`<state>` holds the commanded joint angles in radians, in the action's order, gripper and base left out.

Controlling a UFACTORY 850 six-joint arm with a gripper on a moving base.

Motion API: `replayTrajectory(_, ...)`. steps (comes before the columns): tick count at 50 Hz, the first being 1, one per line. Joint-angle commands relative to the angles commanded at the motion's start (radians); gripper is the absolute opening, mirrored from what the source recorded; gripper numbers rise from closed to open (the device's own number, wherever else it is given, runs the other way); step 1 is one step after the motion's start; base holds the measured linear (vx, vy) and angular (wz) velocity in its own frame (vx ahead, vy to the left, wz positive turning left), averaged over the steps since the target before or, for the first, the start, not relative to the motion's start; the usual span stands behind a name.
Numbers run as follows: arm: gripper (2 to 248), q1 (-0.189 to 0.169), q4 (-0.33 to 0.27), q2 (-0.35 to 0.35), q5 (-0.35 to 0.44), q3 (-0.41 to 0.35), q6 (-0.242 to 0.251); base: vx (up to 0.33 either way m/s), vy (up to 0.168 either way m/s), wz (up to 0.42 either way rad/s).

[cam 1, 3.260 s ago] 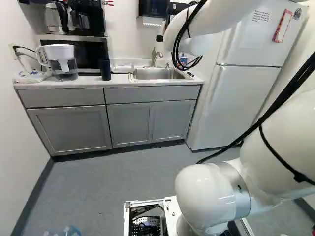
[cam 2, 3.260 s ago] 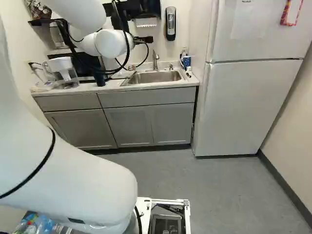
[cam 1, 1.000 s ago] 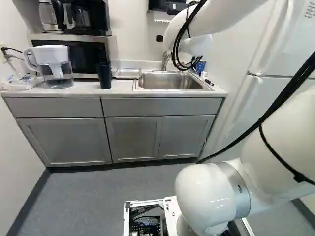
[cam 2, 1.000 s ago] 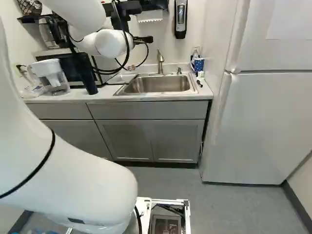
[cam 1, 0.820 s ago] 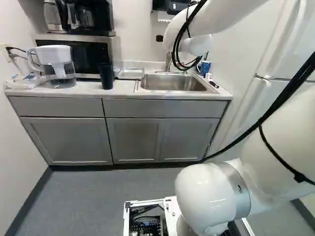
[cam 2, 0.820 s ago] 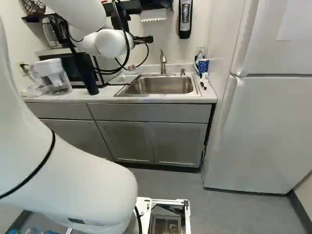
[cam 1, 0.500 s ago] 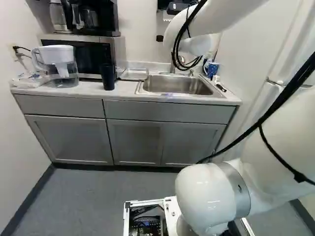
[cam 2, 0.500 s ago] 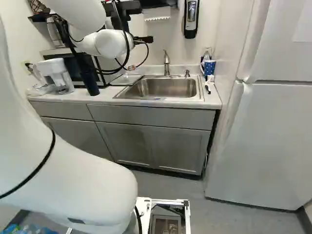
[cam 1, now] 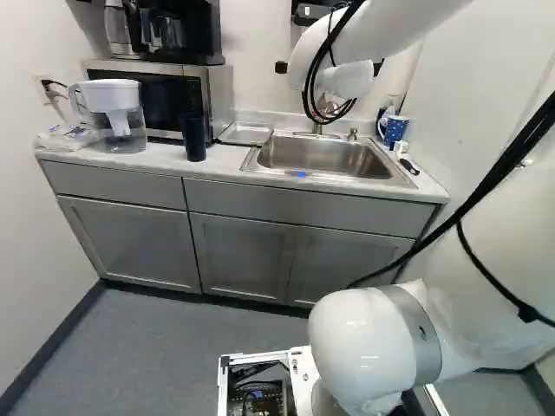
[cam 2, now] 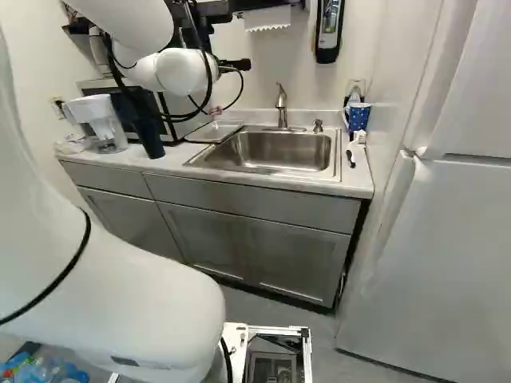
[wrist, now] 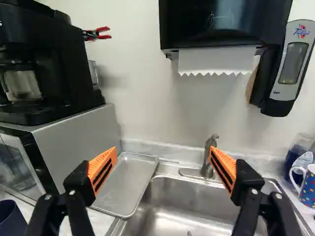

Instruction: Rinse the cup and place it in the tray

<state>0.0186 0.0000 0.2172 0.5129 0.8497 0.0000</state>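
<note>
Base has rolled and turned since the earlier frame, so the whole kitchenette swings round in both base views; the arm hasn't shifted against its bottom joint. My gripper (wrist: 164, 152) is spread wide with nothing in it. Not sure which cup is meant tbh: there's a dark tumbler (cam 1: 193, 137) on the bench (cam 1: 227, 162) beside the microwave (wrist: 81, 140), and a spotted mug (wrist: 307, 186) across the sink (cam 2: 275, 150).

Stuff that could bite me: dropping straight down might bump the faucet (wrist: 208, 160). Tumbler's tall and narrow, so one finger landing first could tip it, and swinging low could clip the tray (wrist: 129, 184). With the mug, I'd worry about snagging that looped handle.

Materials-wise, the tray looks like thin grey metal, rounded corners, raised rim. Sink's shiny steel, tumbler's dark and plain, mug's blue with coloured dots and looks glossy.
</note>
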Motion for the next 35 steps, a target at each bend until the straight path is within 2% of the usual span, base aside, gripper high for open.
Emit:
replayTrajectory(23,247,0.0,0.0,0.0,0.0,0.0,0.0,0.05,-0.088,0.015)
replayTrajectory(35,247,0.0,0.0,0.0,0.0,0.0,0.0,0.003,-0.005,-0.001)
